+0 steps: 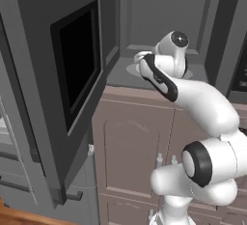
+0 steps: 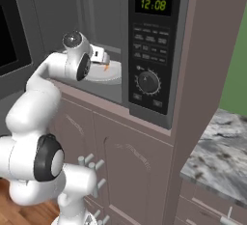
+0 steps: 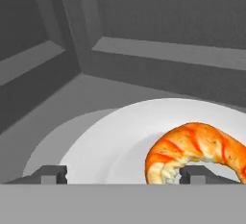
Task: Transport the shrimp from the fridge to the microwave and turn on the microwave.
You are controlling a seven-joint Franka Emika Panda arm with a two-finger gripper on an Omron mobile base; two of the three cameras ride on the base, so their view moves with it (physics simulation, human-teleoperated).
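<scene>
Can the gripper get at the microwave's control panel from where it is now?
Probably yes, after backing out. The gripper sits inside the microwave cavity over the white plate; the door is swung wide, and nothing stands before the control panel.

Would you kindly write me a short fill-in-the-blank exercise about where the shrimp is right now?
1. The shrimp lies on a round ____ plate.
2. The plate sits inside the ____, whose door is swung open.
3. The tool reaches into the microwave, whose clock reads ____.

Missing words: white; microwave; 12:08
</scene>
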